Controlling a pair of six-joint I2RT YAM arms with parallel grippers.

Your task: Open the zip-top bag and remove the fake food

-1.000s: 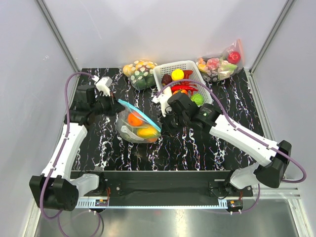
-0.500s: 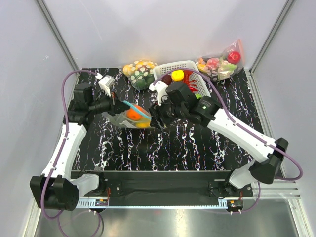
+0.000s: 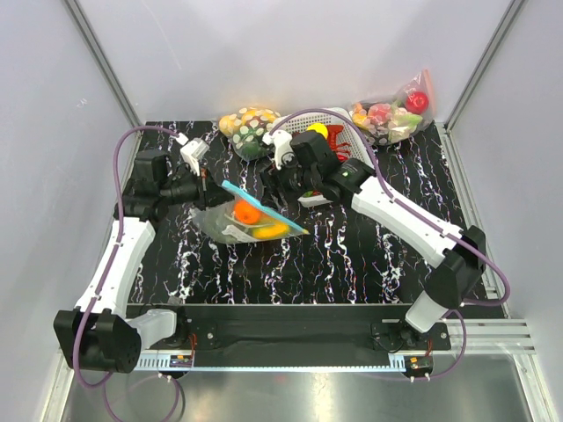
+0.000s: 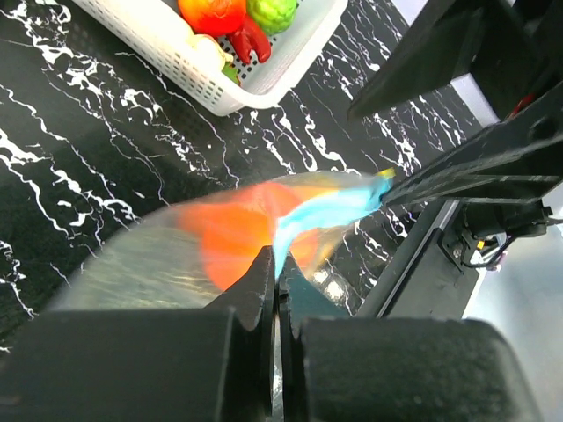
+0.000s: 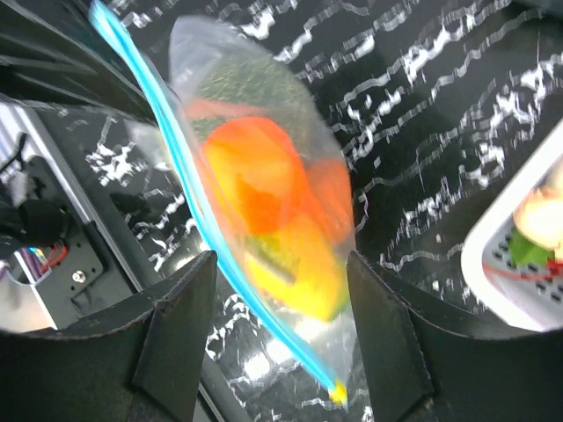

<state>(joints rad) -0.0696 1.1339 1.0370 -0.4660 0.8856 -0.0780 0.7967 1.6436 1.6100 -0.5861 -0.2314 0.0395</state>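
The bag (image 3: 230,230) is made of thin, clear plastic that shines – its zip strip (image 3: 264,208) is smooth blue plastic. The fake food (image 3: 247,212) inside is made of smooth, shiny plastic. The table (image 3: 352,255) is covered in a glossy black top with white veins, like marble. The basket (image 4: 264,83) is made of white plastic mesh.

You will find nothing legible in any of these views: no text, label, brand, number or sign can be read on the bags, the basket, the arms or the counter.
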